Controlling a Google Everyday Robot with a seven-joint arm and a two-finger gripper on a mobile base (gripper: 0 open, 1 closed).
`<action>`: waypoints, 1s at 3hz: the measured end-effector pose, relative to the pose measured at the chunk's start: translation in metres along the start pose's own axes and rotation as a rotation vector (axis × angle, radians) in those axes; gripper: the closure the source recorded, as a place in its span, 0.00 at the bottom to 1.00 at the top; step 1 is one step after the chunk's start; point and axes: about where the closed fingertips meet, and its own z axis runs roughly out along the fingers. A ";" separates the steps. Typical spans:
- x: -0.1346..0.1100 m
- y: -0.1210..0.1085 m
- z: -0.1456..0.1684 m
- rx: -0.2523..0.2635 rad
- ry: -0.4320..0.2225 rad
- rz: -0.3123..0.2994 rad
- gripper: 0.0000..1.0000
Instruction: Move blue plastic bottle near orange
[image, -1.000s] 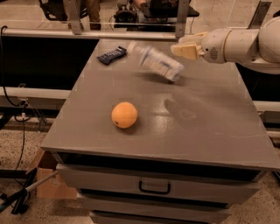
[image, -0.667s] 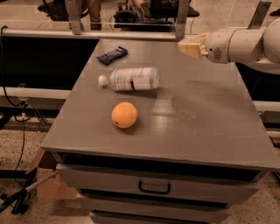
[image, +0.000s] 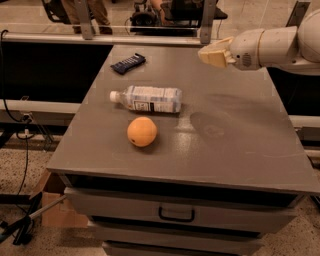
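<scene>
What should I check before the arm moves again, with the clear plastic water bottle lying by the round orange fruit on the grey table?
1. Clear plastic water bottle near round orange fruit: ok, lying just behind it.
2. Gripper clear of bottle: ok, it hovers over the far right of the grey table.
3. Bottle settled, not rolling: cannot tell.
4. Orange away from table edges: ok.
5. Dark flat gadget out of the way: ok, far left corner.

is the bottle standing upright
No, the bottle lies on its side behind the orange, while the gripper hangs above the far side of the table.
</scene>
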 end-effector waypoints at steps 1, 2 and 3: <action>0.009 0.020 0.004 -0.061 0.033 -0.007 0.30; 0.020 0.038 0.008 -0.114 0.059 -0.006 0.27; 0.025 0.051 0.020 -0.163 0.073 -0.020 0.50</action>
